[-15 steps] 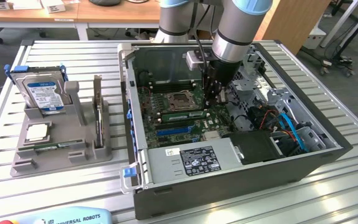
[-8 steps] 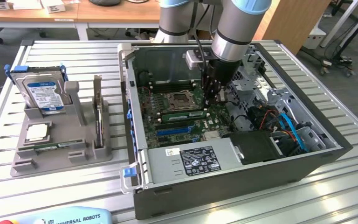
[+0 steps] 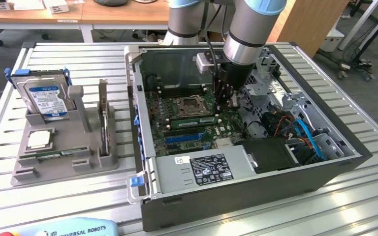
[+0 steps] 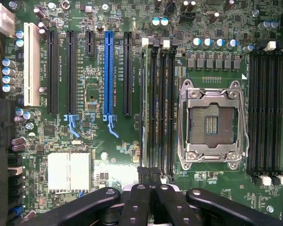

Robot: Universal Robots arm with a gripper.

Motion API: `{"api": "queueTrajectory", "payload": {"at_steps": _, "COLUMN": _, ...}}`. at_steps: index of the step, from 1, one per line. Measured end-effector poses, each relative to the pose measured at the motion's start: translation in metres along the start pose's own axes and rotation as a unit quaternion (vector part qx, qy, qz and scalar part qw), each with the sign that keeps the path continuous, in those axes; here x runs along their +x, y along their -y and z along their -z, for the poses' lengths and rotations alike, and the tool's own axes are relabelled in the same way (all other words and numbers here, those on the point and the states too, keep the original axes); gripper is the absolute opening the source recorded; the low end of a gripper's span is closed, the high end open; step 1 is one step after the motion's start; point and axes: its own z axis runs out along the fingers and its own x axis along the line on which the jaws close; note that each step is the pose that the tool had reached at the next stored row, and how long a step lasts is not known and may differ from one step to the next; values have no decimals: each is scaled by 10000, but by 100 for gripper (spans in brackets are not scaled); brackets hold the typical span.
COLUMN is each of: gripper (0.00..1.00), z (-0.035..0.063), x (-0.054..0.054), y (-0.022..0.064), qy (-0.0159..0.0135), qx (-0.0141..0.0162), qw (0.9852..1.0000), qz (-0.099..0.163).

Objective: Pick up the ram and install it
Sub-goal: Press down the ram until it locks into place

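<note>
Wrist view: the claw (image 4: 150,175) is closed narrow, its dark fingers (image 4: 137,207) pressed together at six o'clock of the frame, and just beyond the fingertips a thin green stick, the ram (image 4: 144,106), stands on edge in the slot nearest the blue expansion slot (image 4: 108,75), running toward twelve o'clock; whether the fingers still pinch its end I cannot tell. At three o'clock from the ram lies the bare silver CPU socket (image 4: 211,123) on the motherboard (image 4: 92,89). In the exterior view the arm (image 3: 248,34) reaches down into the open computer case (image 3: 241,196), the claw (image 3: 227,101) just beside the socket. The case rests on a slatted metal tabletop (image 3: 366,206). At nine o'clock of the case a grey parts holder (image 3: 64,162) carries a hard drive (image 3: 45,98) with a blue label. At eight o'clock a pale blue device reads "UNIVERSAL ROBOTS" (image 3: 77,229). Wooden desks (image 3: 110,17) stand behind, at twelve o'clock.
</note>
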Motion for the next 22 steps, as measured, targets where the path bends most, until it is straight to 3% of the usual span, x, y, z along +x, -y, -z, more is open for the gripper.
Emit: {"api": "queueTrajectory", "payload": {"at_steps": 22, "gripper": 10, "z": -64, "x": 1, "y": 37, "qy": 3, "qx": 0, "qw": 10000, "qz": 0}}
